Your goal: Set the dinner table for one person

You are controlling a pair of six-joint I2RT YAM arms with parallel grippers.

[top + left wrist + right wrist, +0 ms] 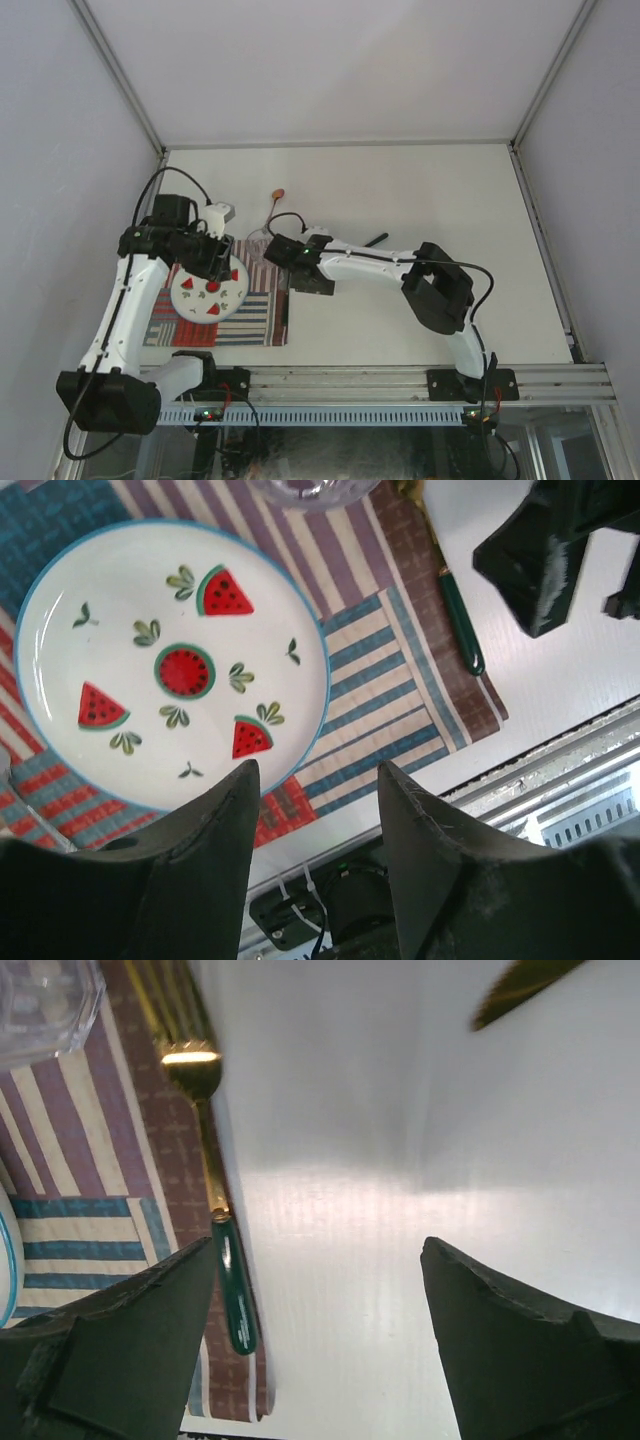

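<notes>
1. You have no readable text, label, brand name or number in any of the three views.
2. In the left wrist view, the plate [120,650] carries only painted watermelon slices and small green leaves inside a blue rim, with no lettering.
3. In the right wrist view, the fork [213,1185] shows a plain gold neck and a green handle with a pale glint on it. You cannot make out any mark there.

Watermelon plate [120,660], fork [232,1295] on striped placemat [400,670]
</notes>
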